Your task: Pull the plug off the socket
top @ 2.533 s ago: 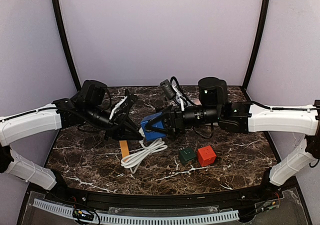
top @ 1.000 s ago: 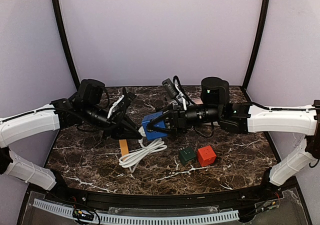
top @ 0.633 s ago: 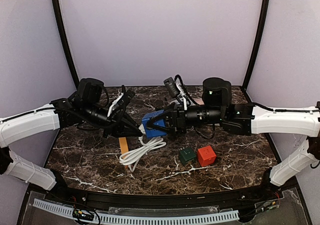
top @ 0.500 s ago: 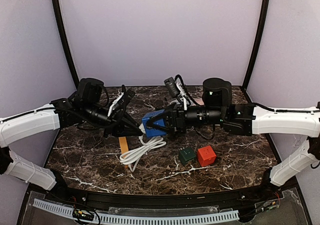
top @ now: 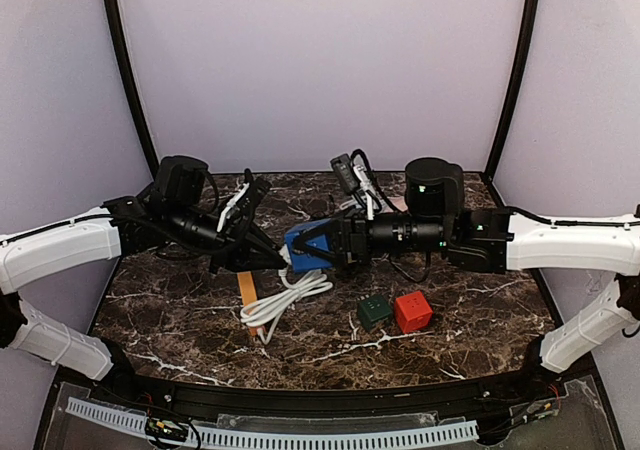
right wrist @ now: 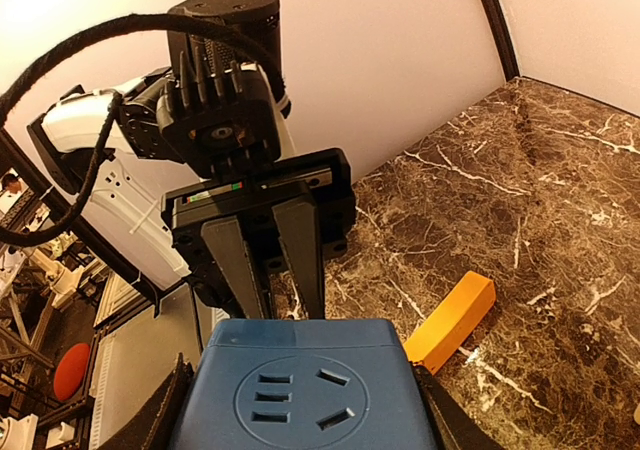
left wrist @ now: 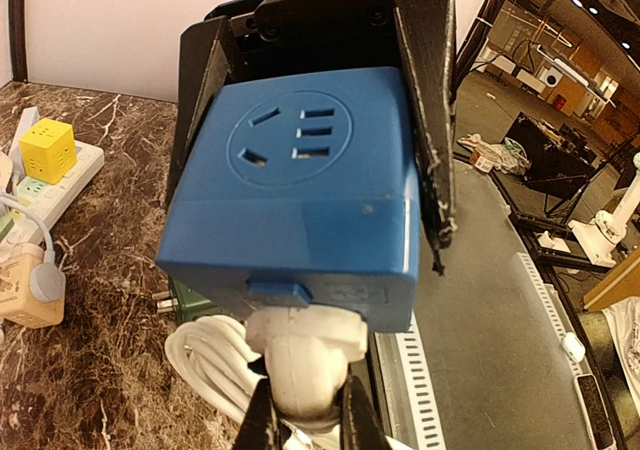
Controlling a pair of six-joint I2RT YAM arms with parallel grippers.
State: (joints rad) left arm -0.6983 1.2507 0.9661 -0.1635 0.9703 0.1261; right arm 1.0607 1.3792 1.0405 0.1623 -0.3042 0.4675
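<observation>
The blue cube socket (top: 308, 244) hangs above the table's middle, with my right gripper (top: 318, 250) shut on two opposite sides of it. In the right wrist view the socket (right wrist: 310, 395) fills the bottom between the black fingers (right wrist: 165, 410). A white plug (left wrist: 305, 355) sits flush in the socket's (left wrist: 300, 200) face toward the left arm. My left gripper (left wrist: 305, 410) is shut on the plug's neck, and it shows as a dark wedge (top: 278, 258) from above. The plug's white cable (top: 285, 305) lies coiled on the table below.
An orange block (top: 248, 295) lies beside the cable. A green cube (top: 374, 311) and a red cube (top: 412, 311) sit at front right. A white power strip (left wrist: 50, 185) carrying a yellow cube (left wrist: 48, 145), and a beige adaptor (left wrist: 25, 285), lie at the back.
Both arms have drifted slightly up and to the right with the socket and plug. The plug remains seated in the socket. Both grips are unchanged.
</observation>
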